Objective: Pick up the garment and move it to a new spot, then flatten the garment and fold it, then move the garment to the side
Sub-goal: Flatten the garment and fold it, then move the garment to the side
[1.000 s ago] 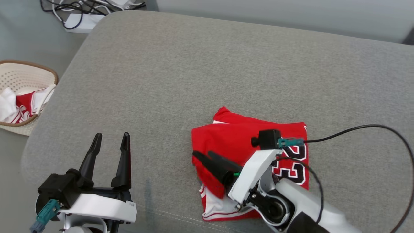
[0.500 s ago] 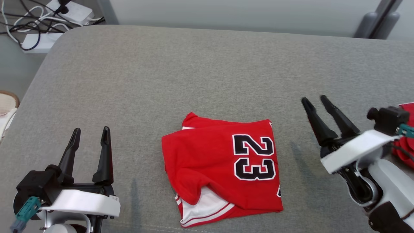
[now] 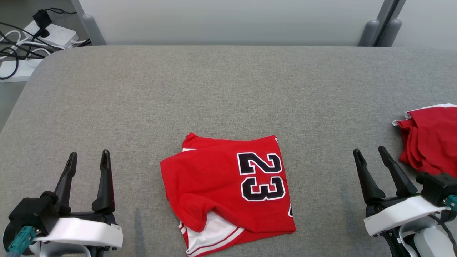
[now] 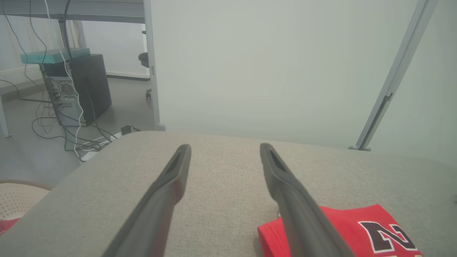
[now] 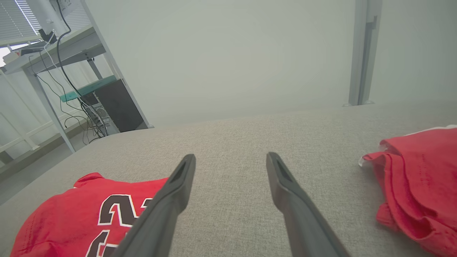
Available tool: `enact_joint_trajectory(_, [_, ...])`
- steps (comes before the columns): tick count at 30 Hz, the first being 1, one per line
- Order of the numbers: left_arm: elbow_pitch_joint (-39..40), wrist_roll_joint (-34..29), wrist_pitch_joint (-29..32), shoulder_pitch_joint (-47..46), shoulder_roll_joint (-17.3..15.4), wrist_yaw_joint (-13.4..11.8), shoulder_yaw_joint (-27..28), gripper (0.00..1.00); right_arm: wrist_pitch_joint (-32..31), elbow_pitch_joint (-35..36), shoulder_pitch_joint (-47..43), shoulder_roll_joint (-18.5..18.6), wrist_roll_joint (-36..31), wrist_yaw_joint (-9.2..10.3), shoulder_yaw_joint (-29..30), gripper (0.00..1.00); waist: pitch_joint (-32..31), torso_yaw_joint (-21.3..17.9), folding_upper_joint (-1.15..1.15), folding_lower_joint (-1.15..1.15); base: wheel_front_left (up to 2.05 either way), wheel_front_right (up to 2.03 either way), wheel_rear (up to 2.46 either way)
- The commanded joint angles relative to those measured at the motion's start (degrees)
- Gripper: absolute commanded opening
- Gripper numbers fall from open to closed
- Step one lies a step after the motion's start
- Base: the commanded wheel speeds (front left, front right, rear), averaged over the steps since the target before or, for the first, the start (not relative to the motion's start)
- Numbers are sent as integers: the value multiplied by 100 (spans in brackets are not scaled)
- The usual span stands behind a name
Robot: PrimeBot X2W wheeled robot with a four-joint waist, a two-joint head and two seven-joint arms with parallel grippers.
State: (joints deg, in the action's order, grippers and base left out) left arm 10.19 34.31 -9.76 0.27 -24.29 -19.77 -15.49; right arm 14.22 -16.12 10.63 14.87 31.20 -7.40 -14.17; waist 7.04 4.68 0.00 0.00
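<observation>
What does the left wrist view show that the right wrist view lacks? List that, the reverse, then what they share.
Left wrist view adds: the open left gripper and a corner of a beige perforated basket. Right wrist view adds: the open right gripper and a second red garment lying off to the side. Shared: the folded red number 23 jersey, the grey cushioned surface and a black computer tower.

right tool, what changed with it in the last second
The right tool drew back off the folded jersey to the robot's right and hangs open, empty. The head view shifted too. The jersey lies folded as before on the grey cushion; the left tool stayed open.
</observation>
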Motion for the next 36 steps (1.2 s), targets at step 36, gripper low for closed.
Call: enact_joint_trajectory(36, [18, 42, -94, -274, -54, -13, 76, 100, -644, -1894, 1064, -45, 1048, -9, -2040, 95, 276, 1169, 0, 0, 0, 0, 0])
